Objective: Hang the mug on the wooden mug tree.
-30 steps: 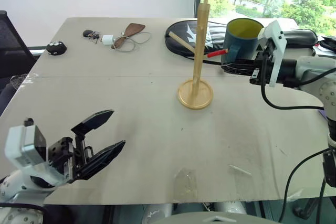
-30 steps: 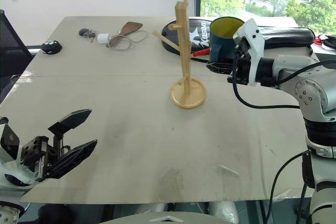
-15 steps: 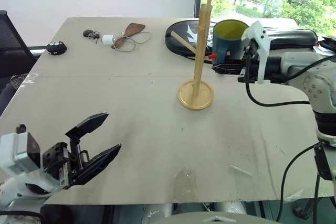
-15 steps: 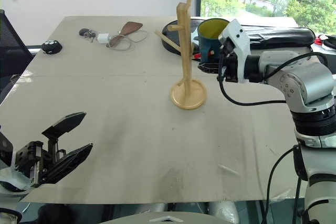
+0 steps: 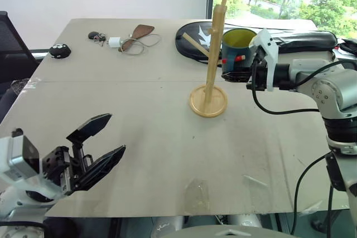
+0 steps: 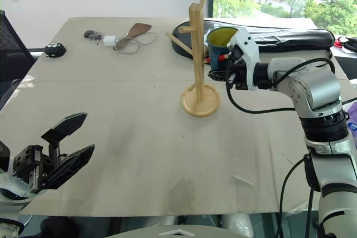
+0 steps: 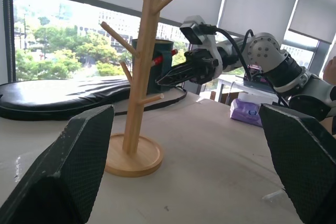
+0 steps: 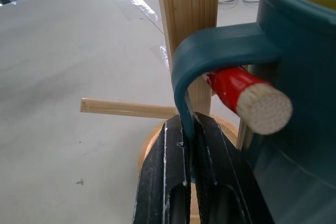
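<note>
The wooden mug tree [image 5: 212,48] stands upright on its round base [image 5: 207,103] in the middle of the table. The teal mug [image 5: 237,45] with a yellow-green inside hangs in the air right beside the post. My right gripper [image 8: 190,124] is shut on the lower part of the mug's handle [image 8: 210,51]. The red-tipped peg [image 8: 247,95] passes through the handle loop. My left gripper [image 5: 111,135] is open and holds nothing, raised above the table's near left corner, far from the tree.
A black racket bag [image 5: 301,38] lies behind the tree at the far right. Keys, a white charger [image 5: 114,42] and a brown pouch [image 5: 139,30] lie at the far left, with a small black object [image 5: 59,51] near the left edge.
My right gripper has carried the mug leftward to the post, and the red-tipped peg now sits inside the handle loop. The left gripper has stayed put.
</note>
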Robot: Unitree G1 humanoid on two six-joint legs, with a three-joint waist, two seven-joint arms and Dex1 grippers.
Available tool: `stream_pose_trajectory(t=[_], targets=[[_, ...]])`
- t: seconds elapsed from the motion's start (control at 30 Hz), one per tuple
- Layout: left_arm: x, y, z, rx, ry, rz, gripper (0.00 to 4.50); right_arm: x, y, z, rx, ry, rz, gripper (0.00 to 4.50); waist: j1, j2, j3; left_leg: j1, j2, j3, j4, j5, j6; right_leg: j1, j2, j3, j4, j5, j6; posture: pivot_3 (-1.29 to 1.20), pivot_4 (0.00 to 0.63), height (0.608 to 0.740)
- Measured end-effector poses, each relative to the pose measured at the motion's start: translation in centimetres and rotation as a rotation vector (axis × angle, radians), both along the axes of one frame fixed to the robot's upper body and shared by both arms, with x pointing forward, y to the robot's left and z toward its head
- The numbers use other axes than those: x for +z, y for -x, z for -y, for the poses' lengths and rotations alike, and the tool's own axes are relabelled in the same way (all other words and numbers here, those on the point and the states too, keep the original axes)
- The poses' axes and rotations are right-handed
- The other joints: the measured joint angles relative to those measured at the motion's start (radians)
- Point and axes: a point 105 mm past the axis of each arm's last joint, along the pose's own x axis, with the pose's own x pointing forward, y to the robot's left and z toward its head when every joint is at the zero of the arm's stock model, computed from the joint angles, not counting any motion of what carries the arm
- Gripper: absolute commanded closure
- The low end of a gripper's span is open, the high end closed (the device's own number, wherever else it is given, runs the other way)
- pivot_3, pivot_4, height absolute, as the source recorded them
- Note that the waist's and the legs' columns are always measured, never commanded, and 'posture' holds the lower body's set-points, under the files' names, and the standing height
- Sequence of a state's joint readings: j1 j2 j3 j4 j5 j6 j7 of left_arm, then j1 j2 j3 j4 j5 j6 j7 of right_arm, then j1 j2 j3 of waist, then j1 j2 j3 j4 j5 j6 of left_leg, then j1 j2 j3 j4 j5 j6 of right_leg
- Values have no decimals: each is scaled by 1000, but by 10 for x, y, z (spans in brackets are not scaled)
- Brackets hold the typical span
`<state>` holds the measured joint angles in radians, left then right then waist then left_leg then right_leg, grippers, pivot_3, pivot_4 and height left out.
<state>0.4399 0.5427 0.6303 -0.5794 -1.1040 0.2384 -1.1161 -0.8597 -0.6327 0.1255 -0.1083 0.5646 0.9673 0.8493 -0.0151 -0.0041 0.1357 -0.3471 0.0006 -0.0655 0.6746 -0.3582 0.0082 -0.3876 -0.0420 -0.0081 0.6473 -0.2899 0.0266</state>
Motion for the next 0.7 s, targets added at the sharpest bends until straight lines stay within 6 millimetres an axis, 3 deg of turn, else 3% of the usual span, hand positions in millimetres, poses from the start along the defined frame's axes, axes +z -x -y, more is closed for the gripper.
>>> stream_pose_trajectory(t=[0.1,0.13,0.33,0.43,0.7], targets=[[1,-1,1,-6,4,6,0,2,1,0,14,1,19,3371,-1,0,0,0,0,0,0,0,0,0,0,0,0,0,0,0,150,740],[1,-2,1,-10,6,6,0,3,1,0,19,1,27,2749,-1,0,0,0,0,0,0,0,0,0,0,0,0,0,0,0,150,740],[-1,-8,-1,-14,26,5,0,12,12,12,22,-10,67,252,4,0,0,-1,-1,-1,1,0,0,0,-1,-1,0,0,0,0,150,740],[-6,-16,5,-11,33,-36,0,17,31,27,25,-35,93,252,4,0,0,-2,-1,-4,2,0,0,1,-2,-3,-1,0,0,0,150,740],[-24,-36,22,-11,1,-191,0,20,58,50,-45,-172,148,252,2,0,0,-1,-2,-5,4,0,0,2,-2,-3,2,0,0,0,150,740]])
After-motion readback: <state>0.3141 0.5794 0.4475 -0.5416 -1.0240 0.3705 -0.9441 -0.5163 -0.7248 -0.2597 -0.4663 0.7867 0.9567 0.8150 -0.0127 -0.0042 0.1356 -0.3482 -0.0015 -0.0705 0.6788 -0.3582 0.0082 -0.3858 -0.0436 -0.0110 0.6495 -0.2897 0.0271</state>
